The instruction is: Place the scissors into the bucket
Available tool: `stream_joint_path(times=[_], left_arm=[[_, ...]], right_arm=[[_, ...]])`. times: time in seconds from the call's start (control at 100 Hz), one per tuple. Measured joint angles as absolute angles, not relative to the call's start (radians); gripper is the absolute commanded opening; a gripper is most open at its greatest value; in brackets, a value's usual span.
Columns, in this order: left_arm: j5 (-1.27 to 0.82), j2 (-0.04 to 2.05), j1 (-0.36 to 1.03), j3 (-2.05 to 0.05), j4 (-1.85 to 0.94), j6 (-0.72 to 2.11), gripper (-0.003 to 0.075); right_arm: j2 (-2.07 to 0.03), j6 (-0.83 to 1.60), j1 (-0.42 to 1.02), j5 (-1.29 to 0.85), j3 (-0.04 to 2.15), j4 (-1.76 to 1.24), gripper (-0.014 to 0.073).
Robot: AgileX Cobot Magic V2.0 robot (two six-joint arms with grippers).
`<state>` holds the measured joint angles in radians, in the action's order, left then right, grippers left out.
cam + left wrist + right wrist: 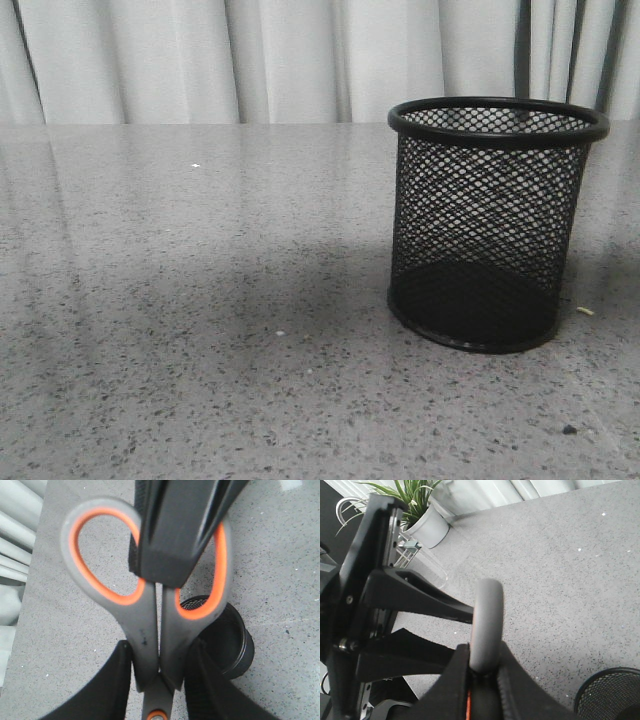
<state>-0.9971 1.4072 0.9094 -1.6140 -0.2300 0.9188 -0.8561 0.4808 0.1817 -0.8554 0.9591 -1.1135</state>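
Two black pincers hold one pair of grey scissors with orange-lined loops (150, 615). Left pincer (157, 680) squeezes the handle shanks; right pincer (482, 680) squeezes both grey loops where they meet. Below them, apart, stands the black wire-mesh bucket (495, 220) on the speckled grey table (200, 300).

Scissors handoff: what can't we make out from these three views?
- Scissors blades: cut off by the bottom edge in the left wrist view, behind the left gripper.
- Right wrist view: only one handle loop shows, the rest hidden by the right gripper.
- Front view: only the bucket; no arms or scissors in frame.
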Motion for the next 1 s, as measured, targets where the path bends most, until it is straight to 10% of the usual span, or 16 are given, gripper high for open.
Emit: stream_joint_path(times=[0.34,1.0], left_arm=[[-0.986,1.406,0.909,-1.614,-0.230,0.912,0.0565],[-0.971,1.193,0.563,-1.614,-0.226,0.724,0.0419]], right_arm=[[-0.856,0.488,0.182,-0.869,0.959,-1.122,-0.0073],[-0.892,0.360,0.182,-1.160,1.323,-0.486,-0.0050]])
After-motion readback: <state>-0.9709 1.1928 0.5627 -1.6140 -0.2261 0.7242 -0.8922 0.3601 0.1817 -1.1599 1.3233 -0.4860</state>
